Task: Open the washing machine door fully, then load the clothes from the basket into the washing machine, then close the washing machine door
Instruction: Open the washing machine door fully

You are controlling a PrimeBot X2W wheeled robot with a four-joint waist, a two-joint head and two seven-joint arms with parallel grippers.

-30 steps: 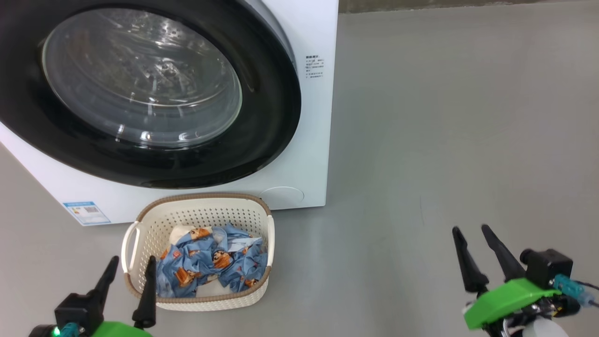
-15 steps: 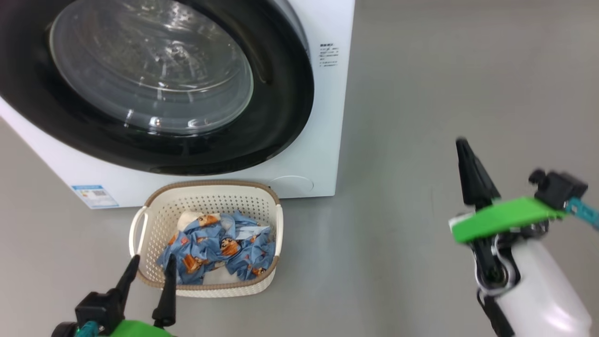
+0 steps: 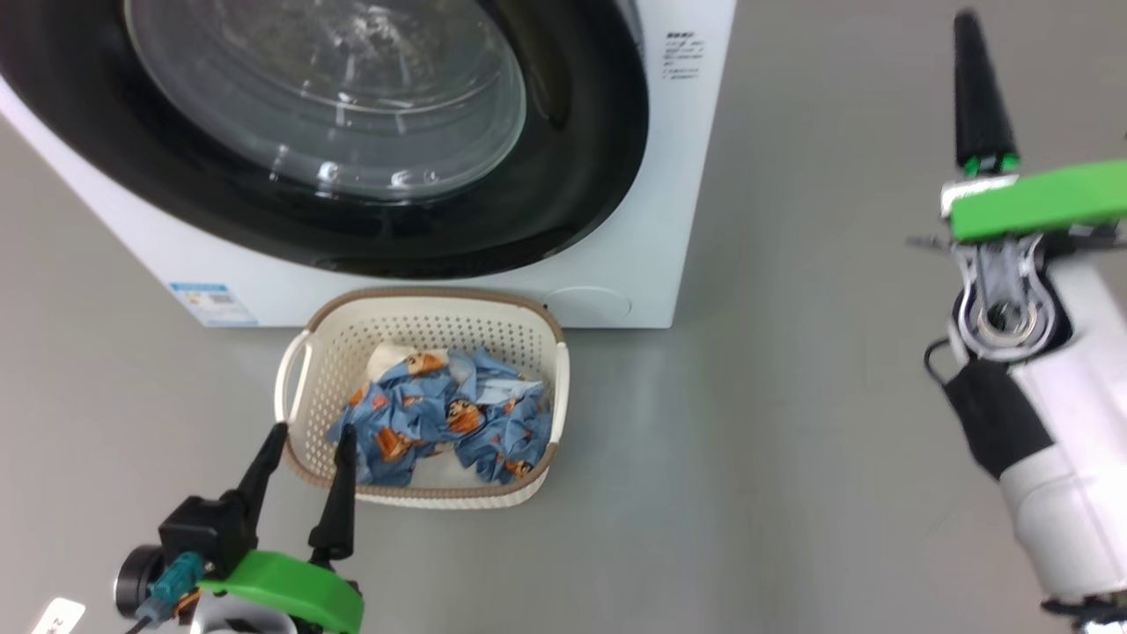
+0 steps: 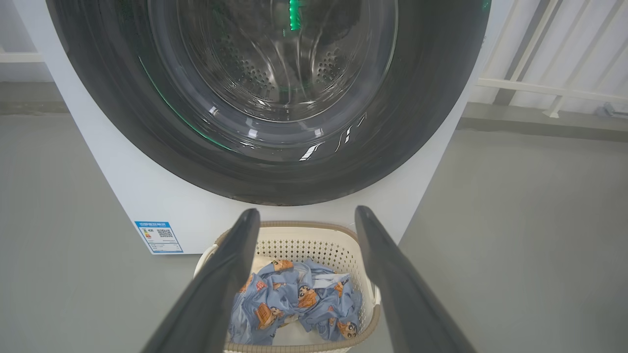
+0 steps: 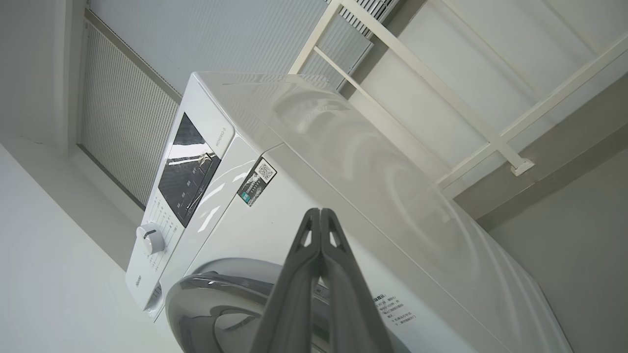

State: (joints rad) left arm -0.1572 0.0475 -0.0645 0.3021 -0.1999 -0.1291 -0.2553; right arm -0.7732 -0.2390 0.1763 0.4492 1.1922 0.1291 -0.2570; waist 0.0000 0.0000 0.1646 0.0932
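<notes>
- Left gripper, jaws apart, hovers at the near-left rim of the basket, which sits on the floor before the washing machine with the clothes inside.
- The washing machine door looks shut, so opening it comes first.
- Right gripper, jaws pressed together, is raised right of the machine. It should probably hook the door's right edge and swing it wide.

bright, even, diffuse light, no hard shadows; faint soft shadow beside basket on floor
white glints and streaks on washing machine door glass, green reflection on it in left wrist view
right claw slightly smeared in head view
wrist views stretched toward edges; left claw close, soft-edged; pale sheen on washing machine top
</notes>
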